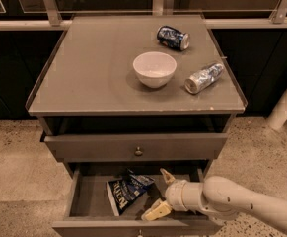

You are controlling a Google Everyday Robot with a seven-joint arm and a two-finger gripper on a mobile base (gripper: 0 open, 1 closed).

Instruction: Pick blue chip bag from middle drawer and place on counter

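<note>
Jaws apart in open shallow grey middle drawer (73, 197), just right of crumpled dark-blue foil chip bag (127, 192). On grey-brown matte desk (91, 75): white round bowl (154, 69), toppled dark-blue can (173, 37), toppled silver-blue can (204, 77).

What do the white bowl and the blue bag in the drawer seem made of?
Round white bowl: probably glazed ceramic, possibly plastic; smooth, soft sheen. Crumpled dark-blue chip bag: foil-like film, creased and glinting. The gripper, fingers open, is in the grey middle drawer beside the bag.

Single high front view, angled down on counter (93, 73), middle drawer (90, 197), tool (161, 194) low right
</note>
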